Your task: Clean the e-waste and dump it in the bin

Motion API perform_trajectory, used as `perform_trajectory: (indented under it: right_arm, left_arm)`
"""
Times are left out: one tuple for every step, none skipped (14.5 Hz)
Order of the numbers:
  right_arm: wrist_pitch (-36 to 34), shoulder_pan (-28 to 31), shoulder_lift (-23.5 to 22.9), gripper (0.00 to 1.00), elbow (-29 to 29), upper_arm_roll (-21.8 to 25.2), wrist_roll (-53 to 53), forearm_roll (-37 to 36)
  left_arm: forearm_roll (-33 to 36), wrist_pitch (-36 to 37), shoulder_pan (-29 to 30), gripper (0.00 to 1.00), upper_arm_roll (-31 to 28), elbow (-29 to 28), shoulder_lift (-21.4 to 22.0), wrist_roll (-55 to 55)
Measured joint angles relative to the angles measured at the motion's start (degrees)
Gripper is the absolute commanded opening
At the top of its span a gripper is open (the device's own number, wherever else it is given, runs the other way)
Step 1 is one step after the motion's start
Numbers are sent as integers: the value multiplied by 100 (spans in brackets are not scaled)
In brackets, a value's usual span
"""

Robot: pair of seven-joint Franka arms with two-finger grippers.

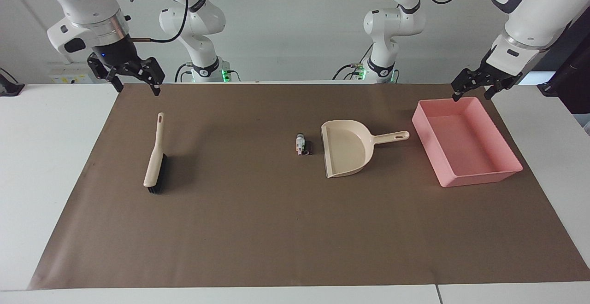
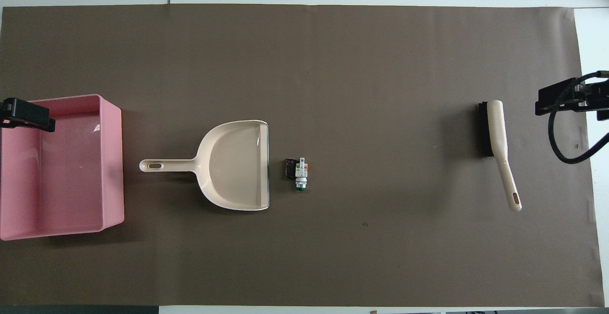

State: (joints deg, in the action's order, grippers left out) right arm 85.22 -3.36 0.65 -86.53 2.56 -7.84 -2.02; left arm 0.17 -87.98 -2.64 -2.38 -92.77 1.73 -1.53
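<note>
At the centre of the brown mat (image 1: 258, 221), the e-waste (image 1: 303, 145) lies as a small cluster: a white scrap with green and orange bits touching a dark black-brown scrap, the dark one on the side toward the dustpan. The pieces are too small for any marking or writing on them to be read. The beige dustpan (image 1: 345, 152) rests just beside them, apart from them, with its open mouth facing the scraps and its handle pointing toward the bin (image 1: 479, 175). The bin, a shallow pink tray, sits at the left arm's end of the mat; in the overhead view its outer edge is cut off by the frame. A beige hand brush (image 1: 155, 156) with black bristles lies well apart from the scraps at the right arm's end of the mat, its handle toward the robots.

The left gripper (image 1: 474, 91) hangs in the air over the bin's side farthest from the robots, its fingers spread with nothing between them; the overhead view shows only part of it at the frame edge. The right gripper (image 1: 136, 82) hangs over the mat's edge near the brush's bristle head, fingers likewise parted and holding nothing, with a black cable looping from its wrist. The white table (image 1: 46, 166) surrounds the mat. No label is legible anywhere.
</note>
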Motion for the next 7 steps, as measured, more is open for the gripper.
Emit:
perform_trajectory:
  right_arm:
    - [0, 0, 0, 100, 0, 0, 0, 0]
    - [0, 0, 0, 100, 0, 0, 0, 0]
    - [0, 0, 0, 100, 0, 0, 0, 0]
    - [0, 0, 0, 100, 0, 0, 0, 0]
    - [0, 0, 0, 100, 0, 0, 0, 1]
    - [0, 0, 0, 100, -4, 0, 0, 3]
    - [0, 0, 3, 100, -25, 0, 0, 5]
  left_arm:
    - [0, -2, 0, 99, 0, 0, 0, 0]
    - [0, -5, -1, 99, 0, 0, 0, 0]
    - [0, -7, -2, 99, 1, 0, 0, 0]
    - [0, -7, -2, 99, 2, 0, 0, 0]
    - [14, -9, -2, 99, 1, 0, 0, 0]
    - [43, -9, -2, 99, 1, 0, 0, 0]
    - [59, -9, -2, 99, 1, 0, 0, 0]
